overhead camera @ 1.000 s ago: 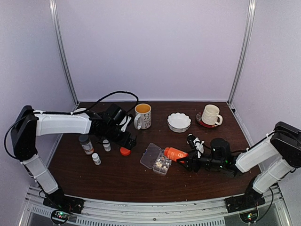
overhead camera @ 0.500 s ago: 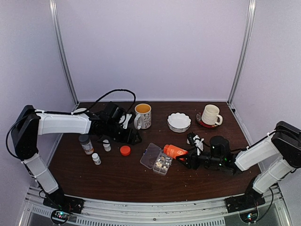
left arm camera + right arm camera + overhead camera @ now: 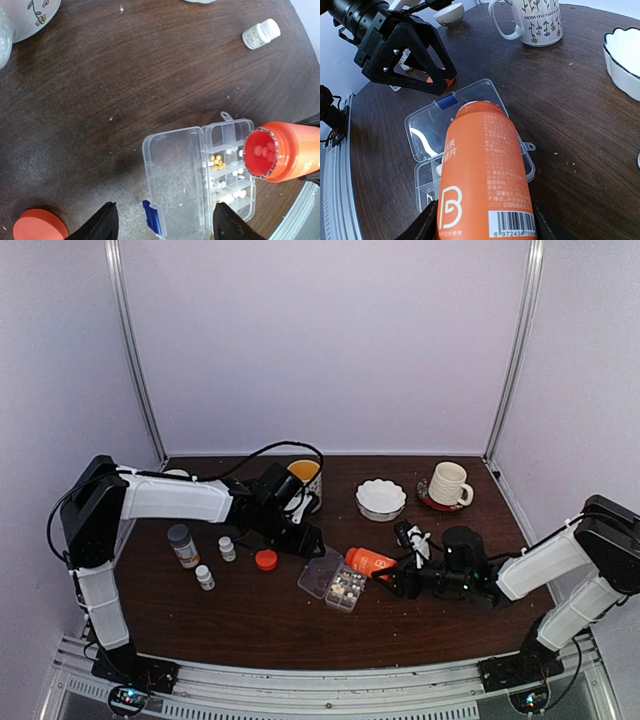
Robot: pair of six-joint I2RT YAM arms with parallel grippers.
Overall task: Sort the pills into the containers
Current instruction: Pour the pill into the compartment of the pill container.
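Note:
The clear organizer box point(image 3: 337, 582) lies flat with its lid point(image 3: 175, 182) swung open. Its containers point(image 3: 227, 170) hold whitish and yellow pills point(image 3: 217, 161). My right gripper point(image 3: 482, 226) is shut on an uncapped orange bottle point(image 3: 485, 170), tipped on its side. The bottle's mouth point(image 3: 260, 152) hangs over the compartments, with pills visible inside it. My left gripper point(image 3: 167, 222) hovers open above the lid, one finger on each side of it, holding nothing. In the top view the left gripper point(image 3: 305, 540) sits over the left end of the box.
An orange cap point(image 3: 265, 560) lies left of the box. Further left stand a grey-capped bottle point(image 3: 183, 545) and two small white bottles point(image 3: 227, 548). At the back are a mug point(image 3: 305, 485), a white bowl point(image 3: 381, 498) and a cup on a saucer point(image 3: 447, 484).
My left arm has swung right, from beside the orange cap to over the box lid, and its jaws have narrowed somewhat. The right gripper has barely moved the bottle.

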